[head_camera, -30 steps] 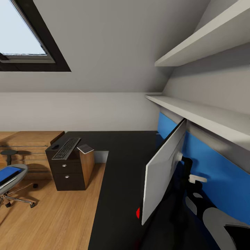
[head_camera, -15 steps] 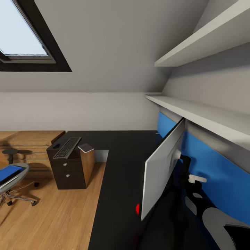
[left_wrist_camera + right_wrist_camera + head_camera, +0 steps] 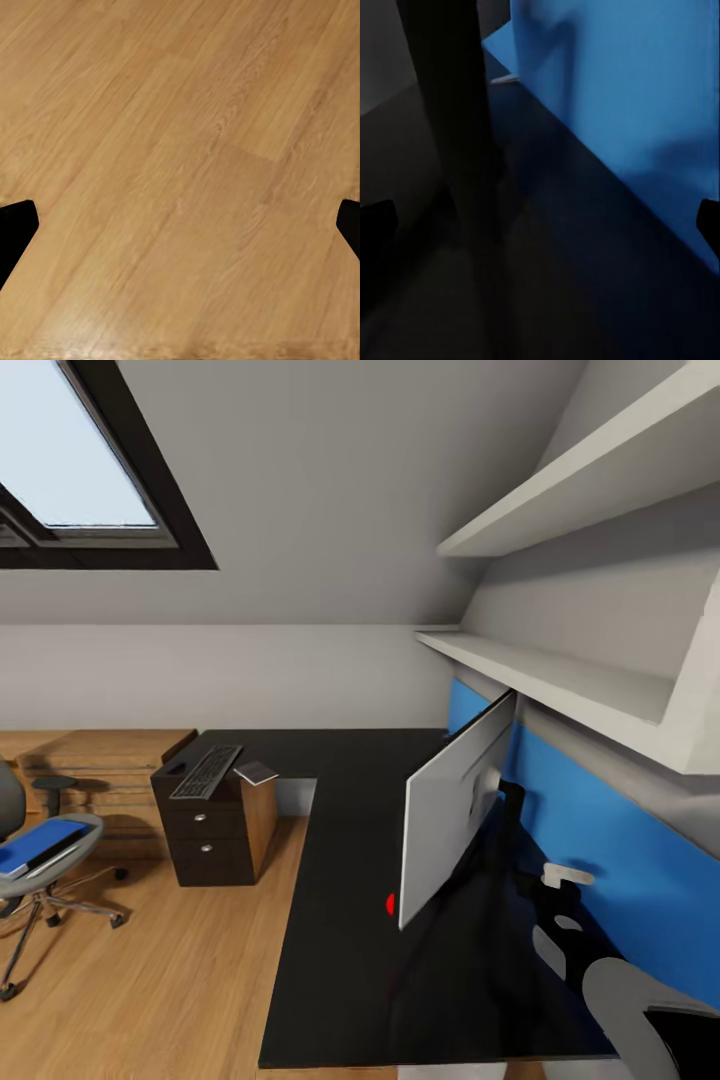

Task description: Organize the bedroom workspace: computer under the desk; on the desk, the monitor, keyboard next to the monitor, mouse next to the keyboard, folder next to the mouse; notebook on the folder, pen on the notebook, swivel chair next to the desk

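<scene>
The desk (image 3: 345, 860) has a glossy black L-shaped top. The monitor (image 3: 450, 815) stands on its right wing, edge-on, with a red dot at its lower corner. On the far left wing lie the keyboard (image 3: 207, 771), the mouse (image 3: 176, 768) and the notebook (image 3: 256, 772). The folder (image 3: 40, 842) rests on the swivel chair (image 3: 45, 860) at the left. My left gripper (image 3: 180, 225) is open over the wooden floor. My right gripper (image 3: 540, 225) is open above the desk behind the monitor's stand (image 3: 450, 127). The computer and the pen are out of view.
A blue wall panel (image 3: 600, 860) backs the desk's right side, with white shelves (image 3: 540, 670) above it. A black drawer unit (image 3: 215, 840) holds up the left wing. A light wooden chest (image 3: 100, 760) stands along the far wall. My right arm (image 3: 640, 1000) shows at the lower right.
The whole picture has shifted: the camera has drawn back, so the desk's near edge and more of the chair show. The things themselves have not moved.
</scene>
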### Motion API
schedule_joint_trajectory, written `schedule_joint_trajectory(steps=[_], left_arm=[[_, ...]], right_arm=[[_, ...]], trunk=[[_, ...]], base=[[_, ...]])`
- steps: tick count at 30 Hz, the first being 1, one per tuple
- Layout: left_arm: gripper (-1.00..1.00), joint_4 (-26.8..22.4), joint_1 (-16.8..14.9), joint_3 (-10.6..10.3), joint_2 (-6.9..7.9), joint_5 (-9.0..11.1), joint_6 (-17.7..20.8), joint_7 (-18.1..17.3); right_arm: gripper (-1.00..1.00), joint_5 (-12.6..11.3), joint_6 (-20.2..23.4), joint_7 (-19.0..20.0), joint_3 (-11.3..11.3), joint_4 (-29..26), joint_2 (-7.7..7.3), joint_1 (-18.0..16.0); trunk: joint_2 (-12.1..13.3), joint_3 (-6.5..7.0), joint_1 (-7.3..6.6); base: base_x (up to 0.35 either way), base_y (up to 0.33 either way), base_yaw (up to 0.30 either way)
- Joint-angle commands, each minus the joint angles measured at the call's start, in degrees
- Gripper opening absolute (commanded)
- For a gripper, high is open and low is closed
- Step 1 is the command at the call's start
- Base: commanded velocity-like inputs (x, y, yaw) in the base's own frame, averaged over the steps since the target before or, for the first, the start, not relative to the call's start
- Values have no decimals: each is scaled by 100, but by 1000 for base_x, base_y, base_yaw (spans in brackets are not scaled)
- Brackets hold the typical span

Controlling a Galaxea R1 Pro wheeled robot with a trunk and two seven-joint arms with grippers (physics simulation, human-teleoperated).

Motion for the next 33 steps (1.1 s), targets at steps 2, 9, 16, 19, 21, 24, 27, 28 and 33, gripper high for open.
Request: schedule_joint_trajectory(steps=[2, 9, 16, 19, 21, 24, 27, 28, 33], left_arm=[[100, 0, -3, 44, -1, -37, 171, -3], [100, -3, -5, 35, 4, -42, 754, -24], [100, -3, -3, 27, 7, -40, 841, -25], [100, -3, -2, 27, 11, -36, 842, -25], [100, -3, -3, 27, 14, -35, 843, -25], [100, -3, -3, 27, 25, -34, 843, -25], [100, -3, -3, 27, 50, -36, 843, -25], [100, -3, -3, 27, 53, -35, 843, -25], [100, -3, -4, 27, 64, -34, 836, -25]], right_arm=[[100, -22, -24, 17, -18, 5, 4, -5], [100, -33, -94, 29, -16, -34, 142, 2], [100, 9, -585, 24, -16, -83, 469, 28], [100, 71, -600, 9, -16, -205, 608, 34], [100, 94, -586, 2, -16, -364, 678, 63], [100, 109, -494, -7, -21, -681, 722, 174], [100, 115, -77, -12, -26, -1279, 742, 414], [100, 116, 51, -13, -27, -1450, 742, 487], [100, 118, 1826, -195, -25, -4172, 755, 1790]], trunk=[[-5, -7, -3], [-5, -7, -3], [-5, -7, -3], [-5, -7, -3], [-5, -7, -3], [-5, -7, -3], [-5, -7, -3], [-5, -7, -3], [-5, -7, -3]], base=[[-329, 0, 0], [-111, 0, 0], [0, 0, 0], [0, 0, 0], [0, 0, 0], [0, 0, 0], [0, 0, 0], [0, 0, 0], [0, 0, 0]])
